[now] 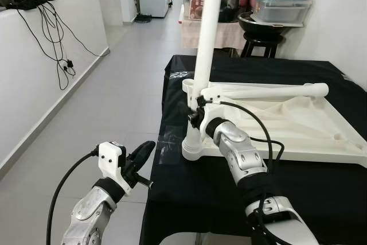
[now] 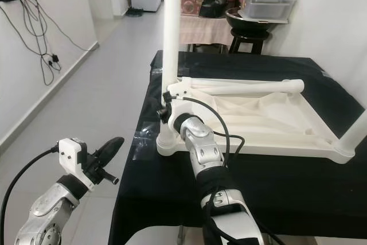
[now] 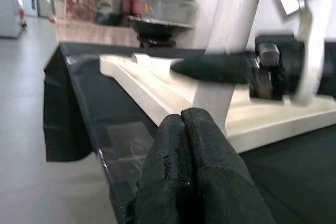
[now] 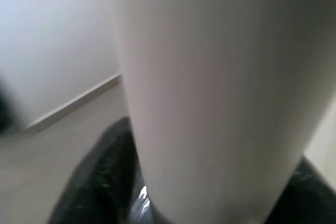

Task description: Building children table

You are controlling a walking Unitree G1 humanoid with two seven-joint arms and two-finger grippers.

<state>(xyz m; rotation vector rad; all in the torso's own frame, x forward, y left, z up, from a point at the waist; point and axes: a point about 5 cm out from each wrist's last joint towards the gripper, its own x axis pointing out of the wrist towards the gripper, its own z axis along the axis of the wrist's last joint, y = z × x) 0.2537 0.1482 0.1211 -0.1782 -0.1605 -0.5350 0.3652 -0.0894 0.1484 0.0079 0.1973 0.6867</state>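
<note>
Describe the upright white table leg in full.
The upright white table leg is a smooth, round plastic-looking tube with a rounded top. It stands slightly tilted in the corner socket of the upside-down white table top, which lies on the black-covered table. The right gripper is right at its lower part, just above the socket. A second white leg lies across the table top beside it.

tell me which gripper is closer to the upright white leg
Right. The right gripper is right at the upright white leg above its socket; the left gripper hangs shut off the table's edge, apart from it.
</note>
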